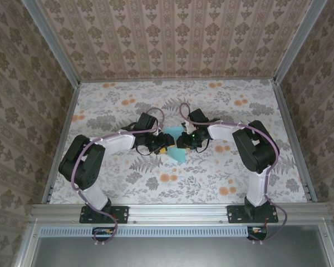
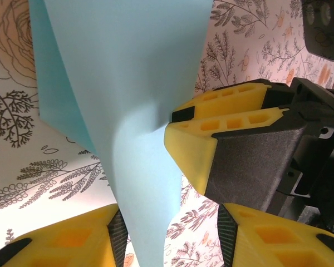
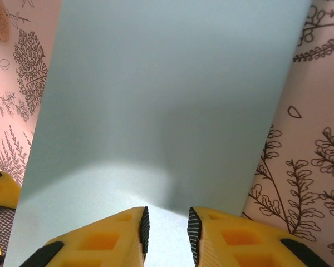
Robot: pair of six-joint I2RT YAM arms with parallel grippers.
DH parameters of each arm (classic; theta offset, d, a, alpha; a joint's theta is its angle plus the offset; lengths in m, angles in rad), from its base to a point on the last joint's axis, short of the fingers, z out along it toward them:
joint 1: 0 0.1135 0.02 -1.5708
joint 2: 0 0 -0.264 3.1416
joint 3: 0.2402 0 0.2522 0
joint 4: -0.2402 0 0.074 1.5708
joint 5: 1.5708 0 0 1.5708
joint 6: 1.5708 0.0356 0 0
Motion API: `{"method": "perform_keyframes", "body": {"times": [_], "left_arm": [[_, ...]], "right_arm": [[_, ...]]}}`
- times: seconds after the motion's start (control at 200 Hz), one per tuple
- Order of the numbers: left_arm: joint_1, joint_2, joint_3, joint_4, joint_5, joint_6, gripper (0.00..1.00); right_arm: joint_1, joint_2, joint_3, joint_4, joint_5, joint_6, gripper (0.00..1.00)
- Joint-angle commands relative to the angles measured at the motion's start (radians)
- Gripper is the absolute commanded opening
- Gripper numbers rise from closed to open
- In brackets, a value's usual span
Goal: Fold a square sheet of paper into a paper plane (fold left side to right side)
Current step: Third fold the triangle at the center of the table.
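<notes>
The light-blue square sheet of paper (image 1: pixel 178 154) is lifted off the table at mid-table between both grippers, bent and partly standing. In the left wrist view the paper (image 2: pixel 128 83) narrows downward and runs between my left gripper's (image 2: pixel 171 239) fingers, along the left pad with a wide gap to the right one; this gripper (image 1: pixel 166 149) is open. My right gripper (image 1: pixel 183 142) faces it from the right, its yellow fingers (image 2: pixel 200 150) over the sheet's face. In the right wrist view the paper (image 3: pixel 167 100) spreads flat beyond the right gripper (image 3: pixel 167 233), whose pads stand slightly apart, pinching nothing.
A floral-patterned table (image 1: pixel 211 178) lies under the arms, with aluminium rails (image 1: pixel 289 128) along its sides and patterned walls behind. Both arms' elbows sit low over the table left and right of centre.
</notes>
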Motion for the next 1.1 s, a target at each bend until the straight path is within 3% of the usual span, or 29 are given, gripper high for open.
{"method": "perform_keyframes", "body": {"times": [0.0,0.11,0.255,0.355,0.725,0.94,1.095], "left_arm": [[-0.005,-0.011,-0.015,0.003,0.012,-0.016,0.48],[-0.007,0.012,-0.01,0.002,0.017,-0.015,0.36],[-0.007,0.019,-0.004,-0.008,0.019,-0.018,0.11],[-0.007,0.018,0.003,-0.029,0.014,-0.019,0.03],[-0.008,0.038,0.044,-0.097,0.007,-0.072,0.01],[-0.008,0.041,0.045,-0.091,0.015,-0.093,0.01],[-0.011,0.039,0.047,-0.087,0.024,-0.114,0.01]], "right_arm": [[-0.004,0.043,0.0,-0.037,0.049,-0.017,0.3],[-0.004,0.037,0.001,-0.037,0.049,-0.018,0.3],[-0.008,0.009,-0.015,-0.001,0.046,-0.011,0.32],[-0.019,-0.032,-0.036,0.049,0.04,-0.005,0.37],[-0.005,-0.359,-0.27,0.181,0.091,-0.16,0.54],[0.177,-0.535,-0.409,0.201,0.275,-0.302,0.66],[0.309,-0.545,-0.415,0.206,0.435,-0.375,0.71]]}}
